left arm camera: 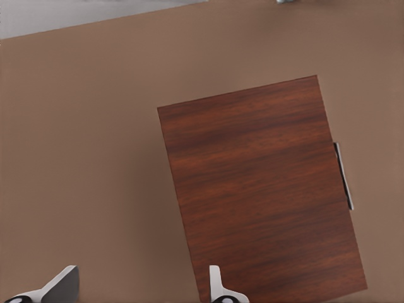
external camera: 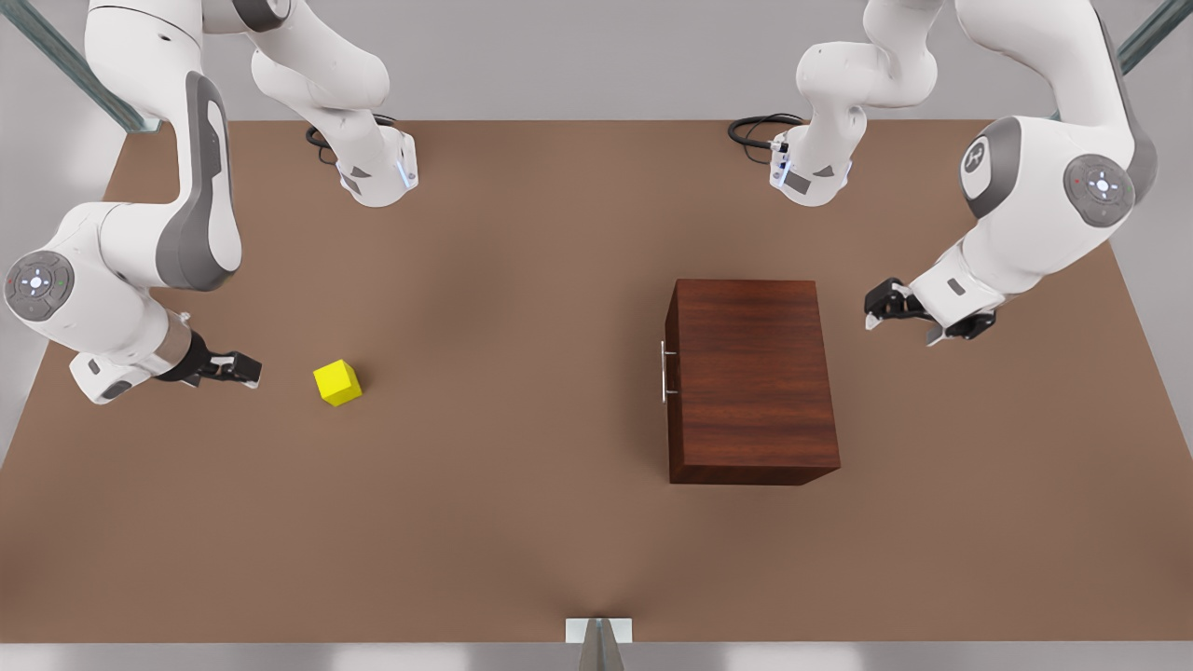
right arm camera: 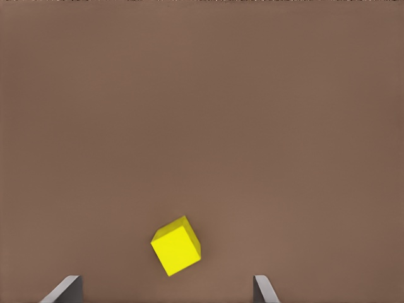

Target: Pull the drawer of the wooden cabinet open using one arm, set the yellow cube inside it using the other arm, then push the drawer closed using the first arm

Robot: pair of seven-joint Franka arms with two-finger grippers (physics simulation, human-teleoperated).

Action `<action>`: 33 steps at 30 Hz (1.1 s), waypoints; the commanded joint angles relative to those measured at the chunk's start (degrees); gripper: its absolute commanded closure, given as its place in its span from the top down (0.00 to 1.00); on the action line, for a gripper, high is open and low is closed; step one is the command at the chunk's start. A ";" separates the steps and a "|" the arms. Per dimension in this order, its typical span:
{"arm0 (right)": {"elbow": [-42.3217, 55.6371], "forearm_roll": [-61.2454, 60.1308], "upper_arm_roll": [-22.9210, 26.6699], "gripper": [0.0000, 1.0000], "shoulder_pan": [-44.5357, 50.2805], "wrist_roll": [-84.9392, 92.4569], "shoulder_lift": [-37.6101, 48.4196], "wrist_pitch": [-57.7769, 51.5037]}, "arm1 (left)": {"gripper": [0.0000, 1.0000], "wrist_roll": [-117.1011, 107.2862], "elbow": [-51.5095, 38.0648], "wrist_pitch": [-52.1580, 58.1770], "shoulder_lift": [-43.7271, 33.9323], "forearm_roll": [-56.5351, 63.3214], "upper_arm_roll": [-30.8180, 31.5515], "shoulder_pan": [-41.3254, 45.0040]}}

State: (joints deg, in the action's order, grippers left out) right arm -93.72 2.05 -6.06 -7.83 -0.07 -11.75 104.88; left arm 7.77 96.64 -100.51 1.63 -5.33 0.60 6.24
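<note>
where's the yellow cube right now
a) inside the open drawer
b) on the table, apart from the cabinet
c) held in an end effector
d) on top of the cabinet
b: the yellow cube sits on the bare table, well off toward the front view's left of the wooden cabinet, with the open right end effector near it but not touching.

A plain brown worktop (external camera: 522, 522) is seen under a grey backdrop, with black cables (external camera: 757, 127) coiled at its far edge, slanted metal struts (external camera: 70, 65) at both upper corners, and a small white bracket (external camera: 598, 631) at the near edge.
</note>
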 commanded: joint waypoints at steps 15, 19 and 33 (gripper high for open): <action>0.47 0.23 0.08 1.00 0.10 -0.20 -0.65 -0.47 | 1.00 -70.25 -38.38 10.07 34.14 14.20 2.38 35.51; 0.47 0.14 0.08 1.00 0.01 -0.20 -0.65 -0.47 | 1.00 -74.39 -38.02 8.84 39.23 19.73 1.51 35.69; 0.47 0.14 0.08 1.00 0.01 -0.20 -0.74 -0.47 | 1.00 -72.37 -37.23 11.65 47.59 32.84 1.77 39.03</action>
State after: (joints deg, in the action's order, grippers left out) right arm -93.28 2.25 -5.97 -7.82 -0.30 -12.54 104.44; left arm -47.21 59.43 -89.17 49.36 25.57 2.38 45.18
